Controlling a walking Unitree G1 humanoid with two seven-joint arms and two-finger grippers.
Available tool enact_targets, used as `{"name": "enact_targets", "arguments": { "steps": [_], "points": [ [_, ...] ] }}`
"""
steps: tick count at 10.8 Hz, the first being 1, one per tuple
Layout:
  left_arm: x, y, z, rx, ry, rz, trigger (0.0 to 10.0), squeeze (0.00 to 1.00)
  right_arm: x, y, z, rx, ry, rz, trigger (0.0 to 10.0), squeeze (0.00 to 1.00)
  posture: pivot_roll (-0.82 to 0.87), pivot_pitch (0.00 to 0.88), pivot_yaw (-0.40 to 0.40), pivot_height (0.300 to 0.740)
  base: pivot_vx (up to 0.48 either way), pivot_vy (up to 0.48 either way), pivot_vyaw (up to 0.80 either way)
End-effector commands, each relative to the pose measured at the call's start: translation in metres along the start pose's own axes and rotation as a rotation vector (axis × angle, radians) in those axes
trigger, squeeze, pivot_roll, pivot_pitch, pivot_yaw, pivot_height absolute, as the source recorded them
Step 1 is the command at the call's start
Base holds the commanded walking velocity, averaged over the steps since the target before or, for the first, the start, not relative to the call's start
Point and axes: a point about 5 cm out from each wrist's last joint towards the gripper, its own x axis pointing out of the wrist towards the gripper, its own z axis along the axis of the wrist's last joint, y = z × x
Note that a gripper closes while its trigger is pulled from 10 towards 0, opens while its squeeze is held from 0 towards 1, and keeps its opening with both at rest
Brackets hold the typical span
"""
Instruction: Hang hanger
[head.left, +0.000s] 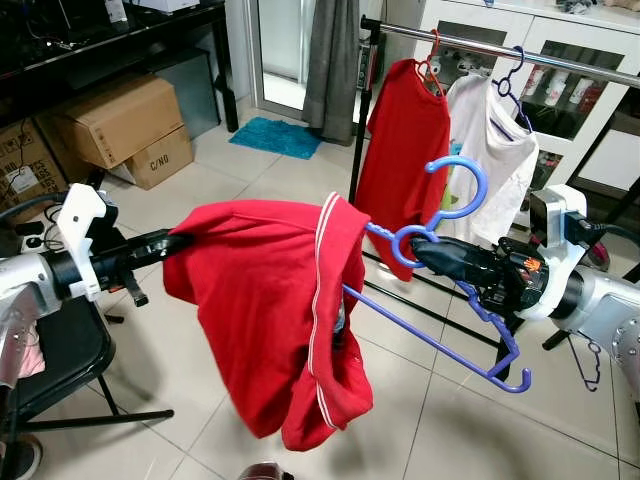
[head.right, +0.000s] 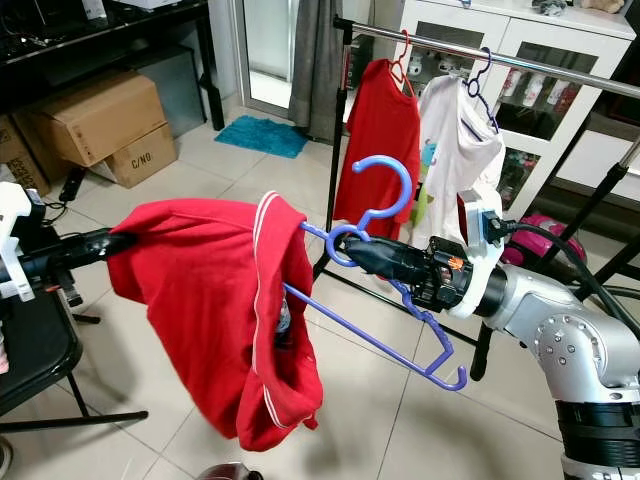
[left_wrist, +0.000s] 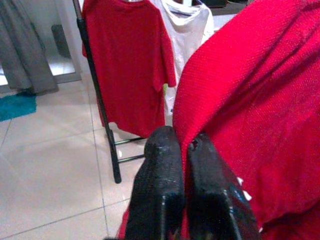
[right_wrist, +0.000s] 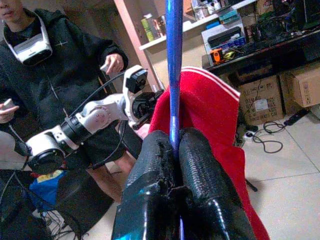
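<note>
Red shirt (head.left: 270, 310) hangs closest, draped on blue hanger (head.left: 450, 290). Right gripper (head.left: 425, 255) clamps hanger just under its hook; left gripper (head.left: 175, 242) pinches shirt's far edge, seemingly a sleeve. Clothes rail (head.left: 500, 48) beyond.

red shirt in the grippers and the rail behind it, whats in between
Only the blue hanger, held by the right gripper, then bare tiled floor up to the rail. The left gripper pinches the red shirt.
</note>
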Motion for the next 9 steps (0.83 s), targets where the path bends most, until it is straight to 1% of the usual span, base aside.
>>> {"name": "enact_targets", "arguments": {
  "steps": [1,2,4,5,6,7,8,9],
  "points": [
    [-0.002,0.003,0.002,0.021,0.005,0.014,10.0,1.00,-0.002,0.001,0.016,-0.064,-0.040,0.012,10.0,0.00,0.10,0.000,-0.006,0.740,0.000,0.000,0.00],
    [-0.003,0.004,0.007,0.027,-0.007,0.015,10.0,1.00,-0.002,0.001,0.016,-0.066,-0.039,0.007,10.0,0.00,0.10,0.000,-0.006,0.740,0.000,0.000,0.00],
    [-0.003,0.006,0.033,0.062,-0.078,-0.017,10.0,1.00,-0.002,-0.001,0.016,-0.074,-0.021,-0.025,10.0,0.00,0.11,0.000,-0.010,0.740,0.000,0.000,0.00],
    [-0.002,0.007,0.042,0.071,-0.102,-0.027,10.0,1.00,-0.001,-0.003,0.016,-0.079,-0.012,-0.039,10.0,0.00,0.11,0.000,-0.012,0.740,0.000,0.000,0.00],
    [0.004,0.009,0.065,0.088,-0.178,-0.055,10.0,1.00,0.003,-0.006,0.017,-0.102,-0.002,-0.062,10.0,0.00,0.12,0.000,-0.026,0.740,0.000,0.000,0.00],
    [0.011,0.009,0.078,0.094,-0.218,-0.105,10.0,1.00,0.008,-0.007,0.017,-0.144,0.016,-0.081,10.0,0.00,0.12,0.000,-0.029,0.740,0.000,0.000,0.00],
    [0.032,-0.003,0.092,0.093,-0.223,-0.264,10.0,1.00,0.018,-0.006,0.019,-0.213,0.049,-0.092,10.0,0.00,0.13,0.000,-0.034,0.740,0.000,0.000,0.00],
    [0.049,-0.016,0.093,0.111,-0.175,-0.382,10.0,1.00,0.025,-0.003,0.019,-0.255,0.073,-0.090,10.0,0.00,0.13,0.000,-0.031,0.740,0.000,0.000,0.00]
  ]
}}
